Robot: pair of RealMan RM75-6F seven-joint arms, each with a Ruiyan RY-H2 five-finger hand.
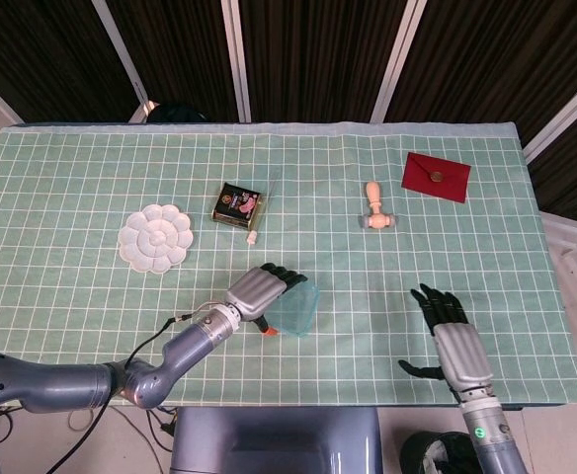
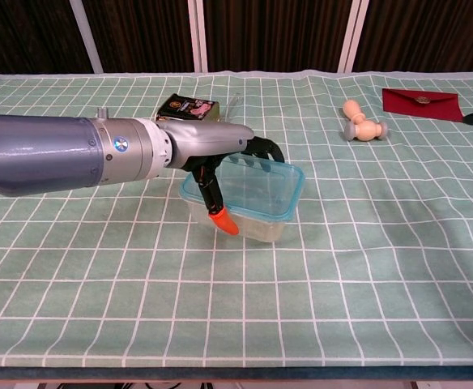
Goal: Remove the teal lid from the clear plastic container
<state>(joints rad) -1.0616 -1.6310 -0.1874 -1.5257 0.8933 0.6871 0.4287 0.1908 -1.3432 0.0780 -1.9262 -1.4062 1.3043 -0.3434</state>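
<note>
A green checked cloth covers the table (image 1: 91, 267), with dark slatted panels behind its far edge. Near the middle of the front edge sits the clear plastic container (image 2: 245, 217), its teal lid (image 2: 257, 190) lying flat and closed on the box. The left hand (image 1: 262, 293) has hold of it: fingers (image 2: 262, 151) curl over the far rim while the orange-tipped thumb (image 2: 220, 217) presses down the near side. Whether the lid is unclipped at any point cannot be told from here.

The right hand (image 1: 452, 341) hovers over the cloth toward the front right corner, well apart from the container, fingers spread and holding nothing.

Nothing steadies the box itself, and that is the main risk as I judge it. If a corner of the lid remains snapped on, pulling would drag or tip the light container rather than free the lid, and it could slide toward the front edge. The thumb reaching down over the near wall could also trap box and lid together.

Farther back lie a white flower-shaped palette (image 1: 155, 237) toward the left edge, a small dark tin (image 1: 238, 205), a wooden stamp (image 1: 374, 207) and a red envelope (image 1: 436, 177) near the far right corner.
</note>
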